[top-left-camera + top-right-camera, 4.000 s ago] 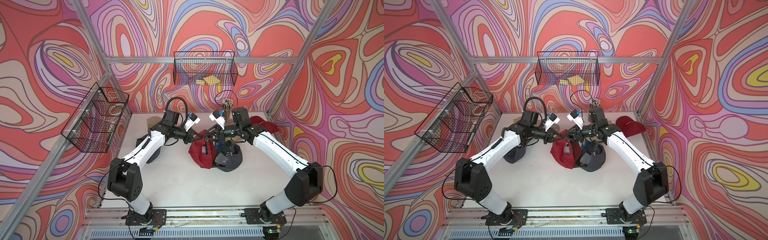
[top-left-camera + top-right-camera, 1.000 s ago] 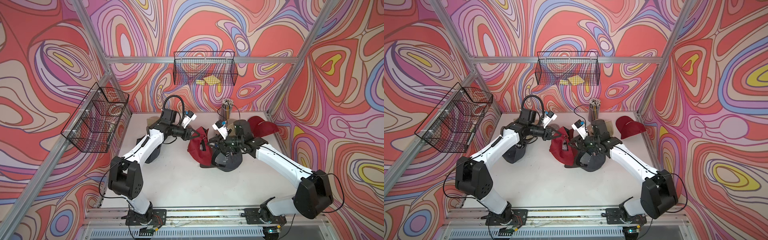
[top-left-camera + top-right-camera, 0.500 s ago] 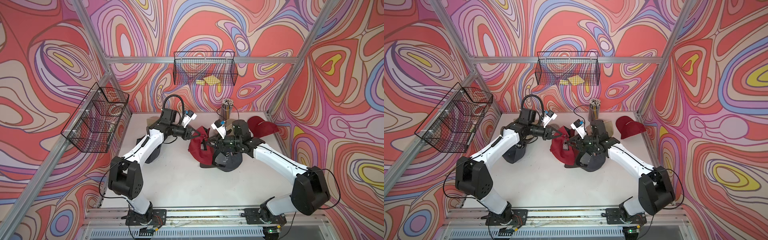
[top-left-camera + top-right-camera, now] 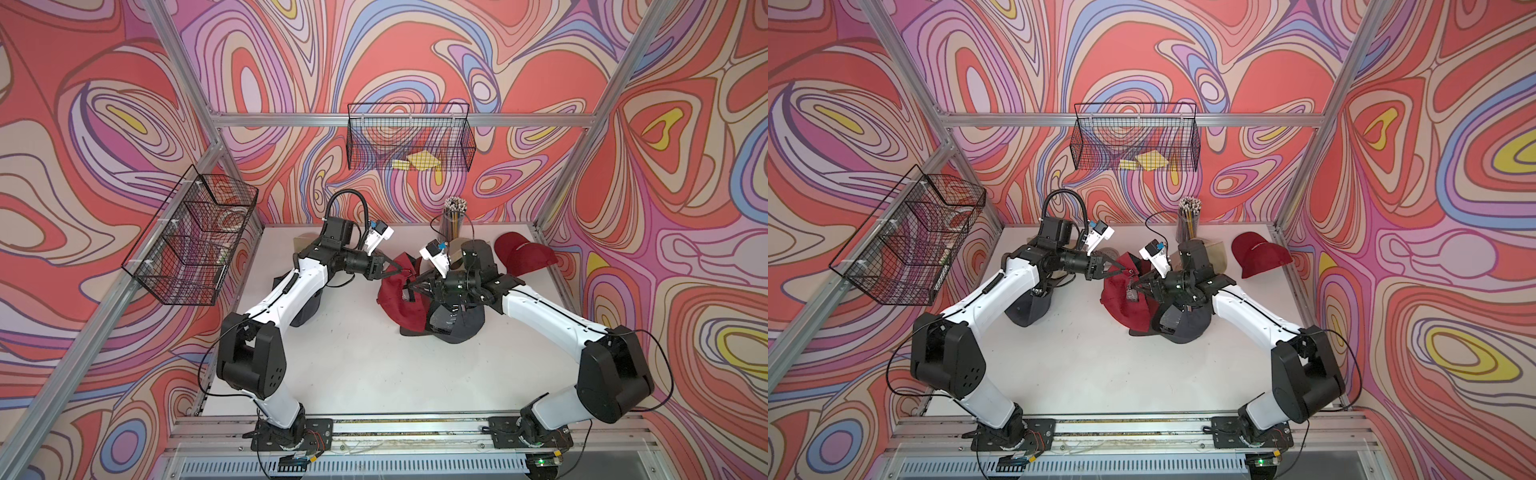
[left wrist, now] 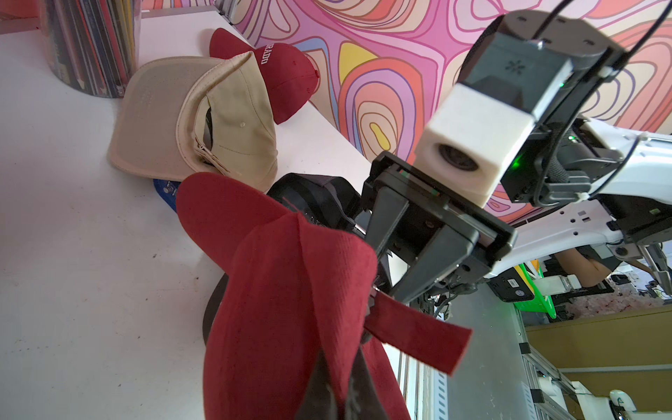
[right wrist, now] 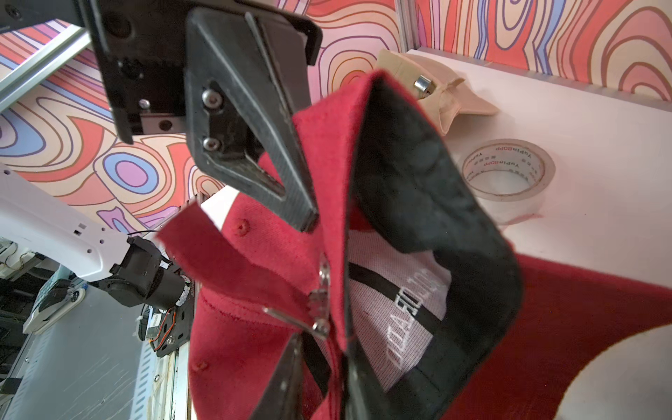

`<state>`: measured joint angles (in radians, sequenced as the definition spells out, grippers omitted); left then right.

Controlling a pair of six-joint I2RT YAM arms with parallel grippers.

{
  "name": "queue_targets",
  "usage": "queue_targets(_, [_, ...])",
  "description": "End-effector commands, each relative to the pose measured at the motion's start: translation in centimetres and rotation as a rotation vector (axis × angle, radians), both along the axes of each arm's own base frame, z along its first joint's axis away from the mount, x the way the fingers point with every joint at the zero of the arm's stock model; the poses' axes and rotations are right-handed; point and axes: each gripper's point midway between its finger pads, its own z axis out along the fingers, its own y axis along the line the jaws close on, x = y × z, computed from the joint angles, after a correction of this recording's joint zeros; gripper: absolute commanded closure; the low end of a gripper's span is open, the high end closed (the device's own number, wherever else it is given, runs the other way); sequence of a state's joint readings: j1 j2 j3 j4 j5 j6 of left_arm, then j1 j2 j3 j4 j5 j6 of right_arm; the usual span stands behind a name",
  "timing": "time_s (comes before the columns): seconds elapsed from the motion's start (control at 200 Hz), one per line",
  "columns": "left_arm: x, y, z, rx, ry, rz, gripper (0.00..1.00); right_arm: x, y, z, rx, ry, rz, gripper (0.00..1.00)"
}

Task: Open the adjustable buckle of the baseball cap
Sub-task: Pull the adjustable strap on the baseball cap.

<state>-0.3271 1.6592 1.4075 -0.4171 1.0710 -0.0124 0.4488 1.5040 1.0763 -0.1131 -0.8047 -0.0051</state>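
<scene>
The red baseball cap point(image 4: 399, 301) hangs upside down between both arms in both top views, its brim pointing to the back. My left gripper point(image 5: 338, 385) is shut on a fold of the cap's rear edge point(image 5: 276, 291). In the right wrist view the metal buckle point(image 6: 322, 302) sits on the rear band with its thin lever sticking out, and the red strap tail point(image 6: 225, 254) pokes free beside it. My right gripper point(image 6: 323, 378) is closing on the band just below the buckle. The left gripper's fingertip point(image 6: 305, 218) presses the cap's edge above it.
A grey cap point(image 4: 457, 322) lies under the right arm, and a dark cap point(image 4: 307, 307) under the left arm. At the back stand a beige cap point(image 5: 203, 120), another red cap point(image 4: 523, 257), a pencil cup point(image 4: 455, 216) and a tape roll point(image 6: 509, 171). Wire baskets point(image 4: 411, 141) point(image 4: 195, 245) hang on the walls.
My right gripper has moved in to the cap's rear band and its jaws have narrowed onto it. The left gripper has kept its hold and barely moved.
</scene>
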Motion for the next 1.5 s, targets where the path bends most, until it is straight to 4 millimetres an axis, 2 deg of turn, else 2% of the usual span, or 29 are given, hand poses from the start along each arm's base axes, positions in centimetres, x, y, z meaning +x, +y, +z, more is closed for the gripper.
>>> queue_targets(0.0, [0.2,-0.2,0.3,-0.027,-0.017,-0.019,1.0,-0.1,0.5,0.3,0.018,-0.007,0.022,0.84])
queue_targets(0.135, [0.3,-0.1,0.3,-0.023,-0.021,-0.012,1.0,-0.2,0.5,0.5,0.021,-0.011,0.027,1.0])
queue_targets(0.2, [0.4,-0.1,0.3,-0.016,-0.023,-0.005,1.0,-0.4,0.5,0.7,0.03,-0.012,0.038,1.0])
queue_targets(0.285, [0.7,0.2,0.2,0.007,-0.034,0.022,0.82,-1.2,0.9,1.6,0.07,-0.013,0.087,1.0])
queue_targets(0.531, [0.9,0.8,-0.1,0.057,-0.076,0.055,0.65,-1.1,1.2,3.1,0.083,-0.051,0.113,1.0])
queue_targets(0.686, [1.1,1.3,-0.4,0.103,-0.107,0.074,0.46,-0.9,1.5,3.3,0.08,-0.066,0.14,1.0])
queue_targets(1.022, [-0.2,2.2,0.3,0.153,-0.289,0.023,0.43,-0.4,1.9,3.5,0.077,-0.079,0.158,1.0])
queue_targets(1.307, [-1.8,2.8,2.8,0.009,-0.516,-0.034,0.35,-0.2,2.0,3.4,0.07,-0.077,0.158,1.0])
queue_targets(1.497, [-3.0,2.4,2.5,0.006,-0.551,-0.081,0.31,0.0,2.0,3.6,0.072,-0.077,0.152,1.0])
